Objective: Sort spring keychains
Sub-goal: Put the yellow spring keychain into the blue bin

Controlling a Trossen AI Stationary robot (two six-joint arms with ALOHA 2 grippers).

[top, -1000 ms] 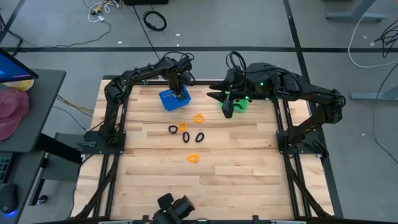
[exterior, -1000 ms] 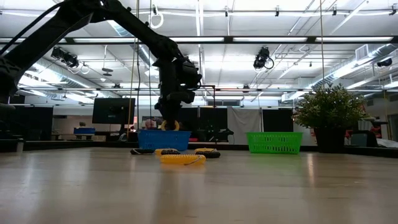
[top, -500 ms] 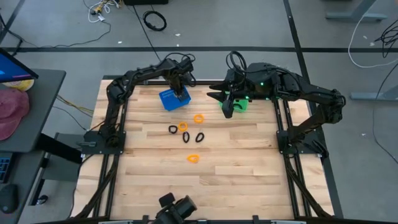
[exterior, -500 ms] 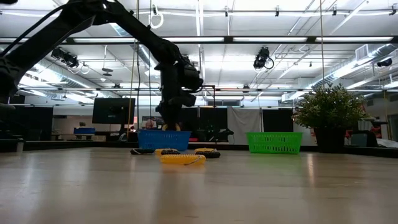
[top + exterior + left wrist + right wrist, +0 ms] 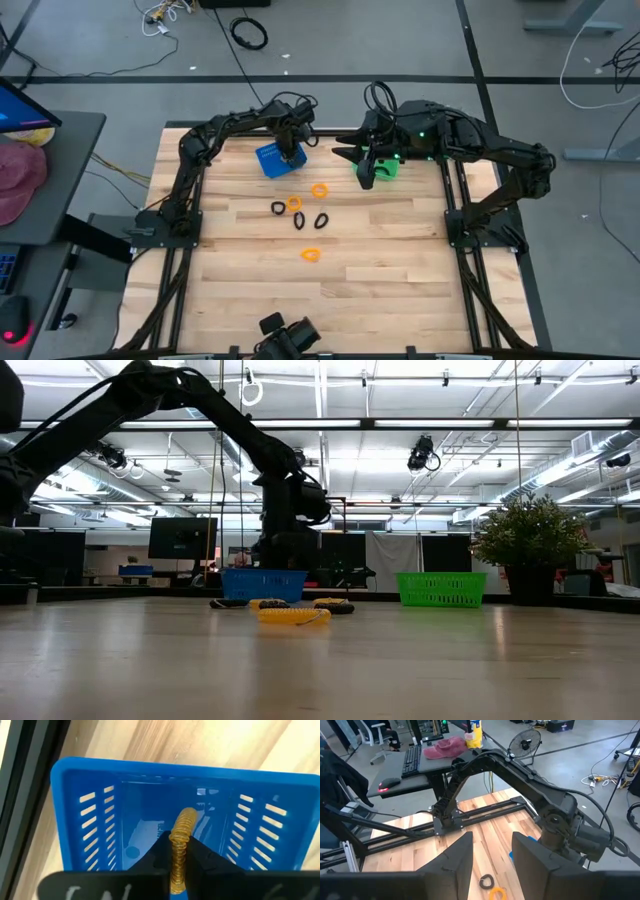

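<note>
My left gripper (image 5: 290, 150) points down into the blue basket (image 5: 272, 162), shut on an orange spring keychain (image 5: 181, 832). In the low view the gripper (image 5: 283, 560) reaches the rim of the basket (image 5: 264, 585), and the wall hides the keychain. On the wood lie three orange keychains (image 5: 319, 190) (image 5: 295, 202) (image 5: 311, 254) and three black ones (image 5: 278, 208) (image 5: 299, 220) (image 5: 321, 220). My right gripper (image 5: 345, 153) hangs open, high beside the green basket (image 5: 386, 167), holding nothing (image 5: 492, 855). My left gripper pinches the orange keychain's coil (image 5: 178, 851) between its two fingers, coming from above and pointing down. The free part of the loop (image 5: 186, 819) sticks out beyond the fingertips, inside the blue basket. Whether it touches the basket's floor I cannot tell.
The two baskets stand at the table's far side, blue on the left and green (image 5: 441, 588) on the right. The loose keychains cluster mid-table just near of them. The wide near half of the wooden top (image 5: 330, 300) holds nothing else. Black rails (image 5: 185, 210) run along both sides.
My left gripper has sunk toward the blue basket with the orange keychain, staying shut. In the low view the keychain, seen above the rim a second ago, has dropped behind the basket wall.
</note>
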